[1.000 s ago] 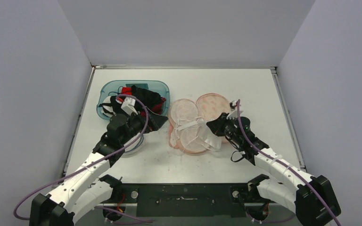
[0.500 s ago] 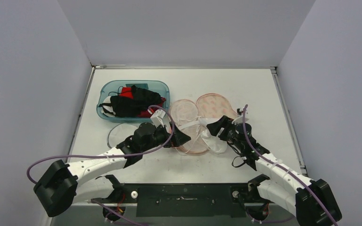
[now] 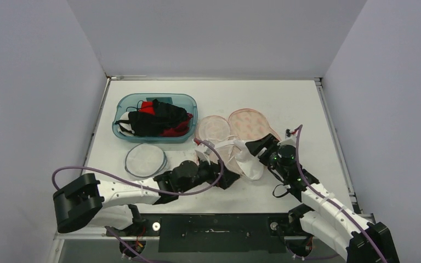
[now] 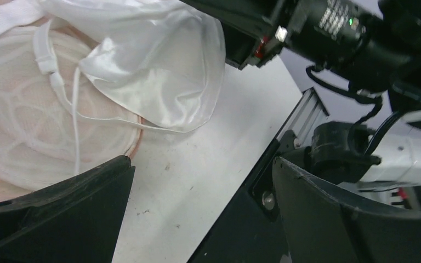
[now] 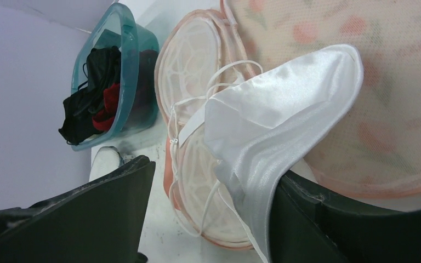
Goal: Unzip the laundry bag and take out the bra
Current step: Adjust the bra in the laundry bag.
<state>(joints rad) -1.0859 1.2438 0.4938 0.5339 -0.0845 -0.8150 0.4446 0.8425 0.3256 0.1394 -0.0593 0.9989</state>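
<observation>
Grey walls close in a white table. At its middle the pink mesh laundry bag lies unzipped and spread open in two halves. The white bra is draped across the bag, with one satin cup hanging over the near right edge onto the table. The right gripper sits at that cup, its jaws apart and clamping nothing. The left gripper hovers just beside the bag's near edge, jaws wide and empty. A teal bin of dark and red clothes stands at the back left, with a round mesh pad in front of it.
</observation>
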